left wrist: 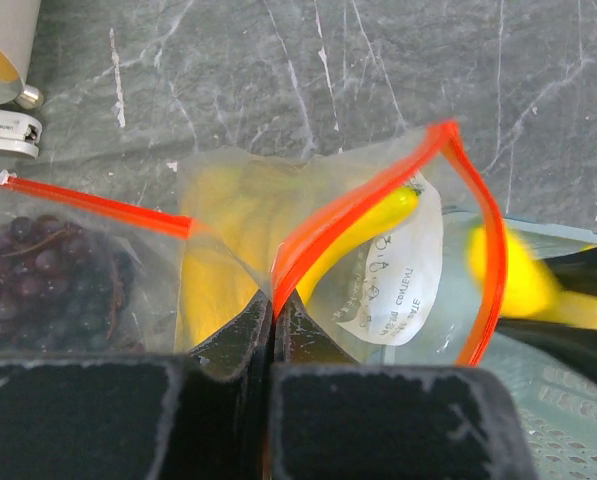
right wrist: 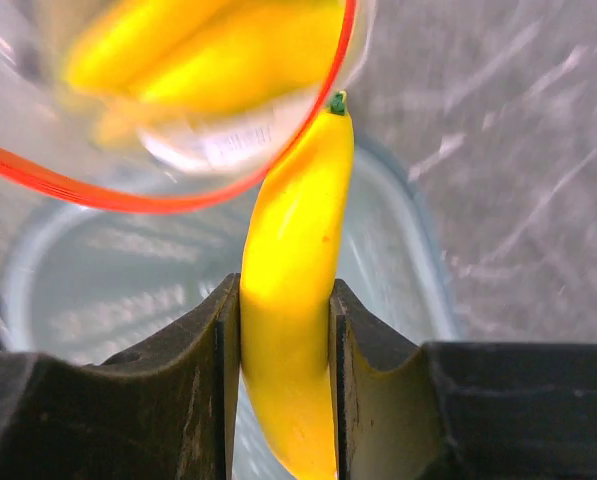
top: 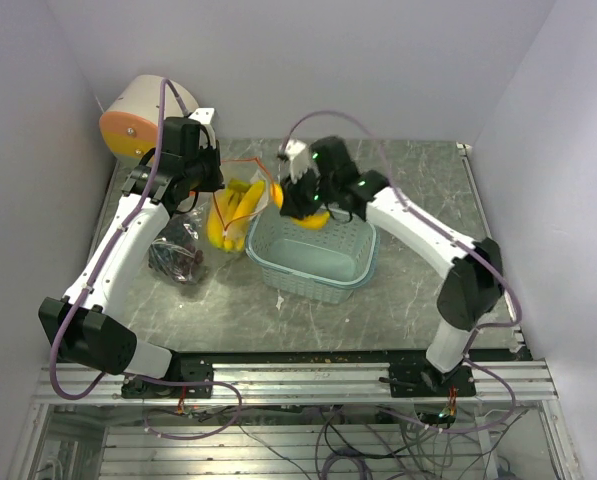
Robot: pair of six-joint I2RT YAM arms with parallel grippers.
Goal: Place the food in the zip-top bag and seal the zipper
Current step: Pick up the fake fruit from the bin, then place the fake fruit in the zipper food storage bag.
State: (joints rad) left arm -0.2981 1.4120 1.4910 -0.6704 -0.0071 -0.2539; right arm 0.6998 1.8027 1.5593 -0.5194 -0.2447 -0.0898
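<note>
The right fingers (right wrist: 228, 310) are clamped on a single yellow banana (right wrist: 290, 230), one finger against each side. Its green-tipped end sticks out past the fingertips and reaches the orange rim of the zip-top bag (right wrist: 193, 140), above the teal basket (top: 313, 285). The left fingers (left wrist: 250, 335) are pressed together on the bag's orange zipper strip, pinching it at the mouth. More bananas (left wrist: 228, 215) lie inside the bag. Dark grapes (left wrist: 48, 265) rest inside the bag, to the left of the left fingers.
</note>
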